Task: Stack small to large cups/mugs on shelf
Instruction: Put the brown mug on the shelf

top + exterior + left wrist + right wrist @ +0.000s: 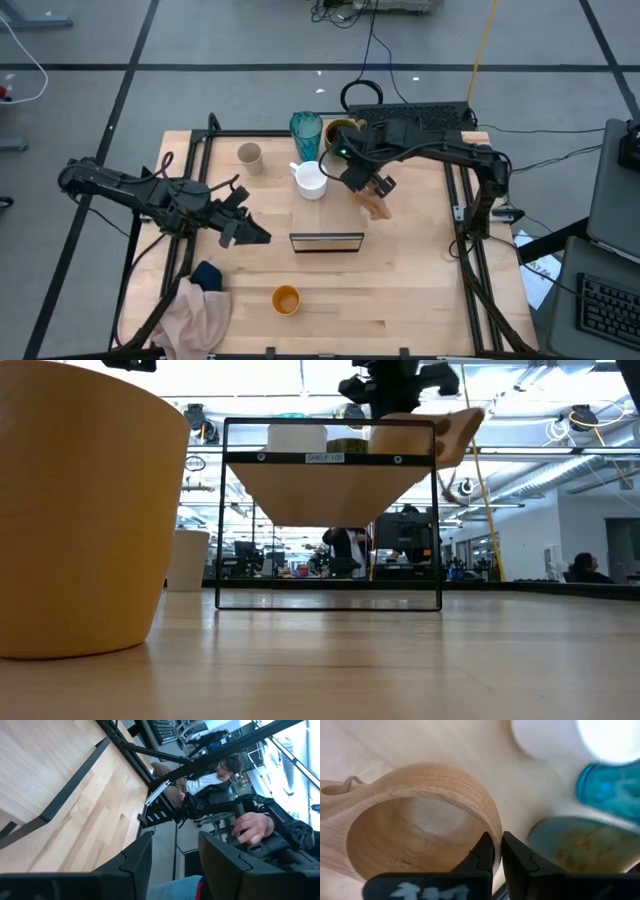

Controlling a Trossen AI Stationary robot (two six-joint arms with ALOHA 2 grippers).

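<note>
Wooden cup (pixel 415 815): pinched by its rim in your right gripper (pixel 494 851), raised over the shelf (pixel 330 215).
Placement: lower gently, clear of white mug (pixel 311 180), olive mug (pixel 343 130), teal tumbler (pixel 306 135).
Left gripper (pixel 252 233): parked, fingers apart.

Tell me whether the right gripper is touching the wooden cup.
Touching. In the right wrist view the right gripper has its jaws pinched on the wooden cup's rim, one inside and one outside, with no gap visible.
</note>
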